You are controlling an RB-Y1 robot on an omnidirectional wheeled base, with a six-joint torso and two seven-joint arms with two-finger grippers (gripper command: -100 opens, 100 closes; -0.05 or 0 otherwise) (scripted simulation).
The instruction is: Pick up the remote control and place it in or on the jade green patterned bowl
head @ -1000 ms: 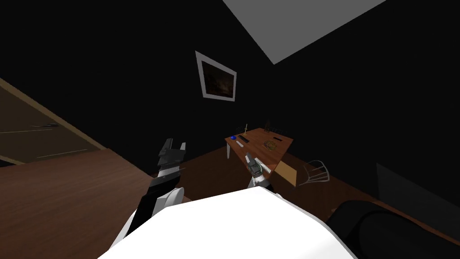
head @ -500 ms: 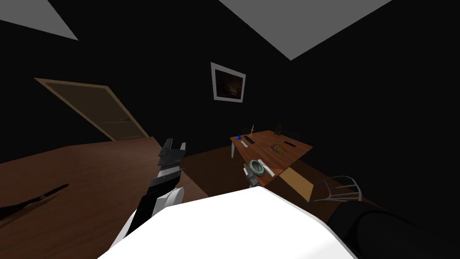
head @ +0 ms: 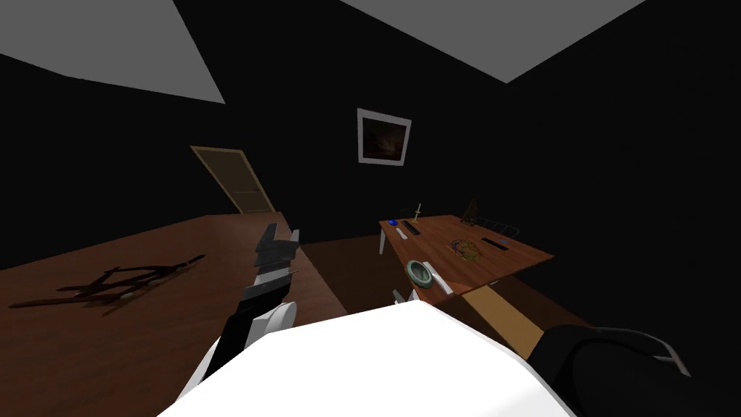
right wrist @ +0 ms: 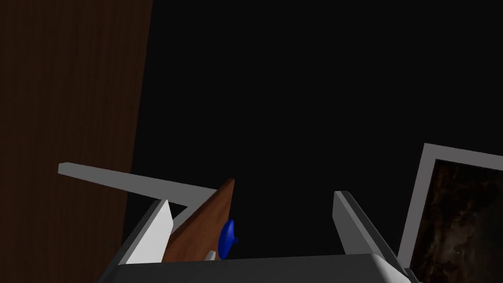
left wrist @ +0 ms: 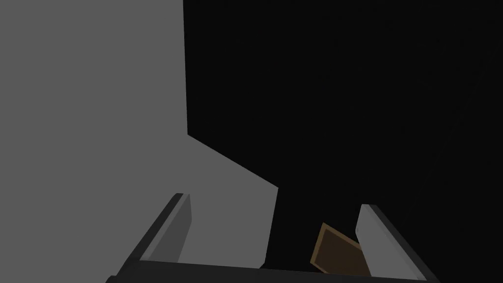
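A brown wooden table (head: 506,262) stands ahead to the right. On its near corner sits a small green-rimmed bowl (head: 420,272) with a white bar (head: 439,277) beside it. A dark slim remote control (head: 411,226) lies near the far left corner, and a second dark bar (head: 496,243) lies toward the far right. My right gripper (head: 398,295) hangs low just before the near corner; its wrist view shows it open (right wrist: 250,211) and empty, with the table's corner (right wrist: 206,226) and a blue thing (right wrist: 227,239) between its fingers. My left gripper (head: 280,237) is raised at left, open (left wrist: 272,221).
A candlestick (head: 417,211), a blue thing (head: 393,222), a white bar (head: 401,232) and a patterned item (head: 467,248) also lie on the table. A dark chair (head: 615,362) is at the right. A door (head: 233,179) and a framed picture (head: 383,137) are on the far wall.
I have turned left: door, picture and table slid rightward in the head view and the table looks nearer. The right gripper now shows below the bowl. The left arm has kept its pose.
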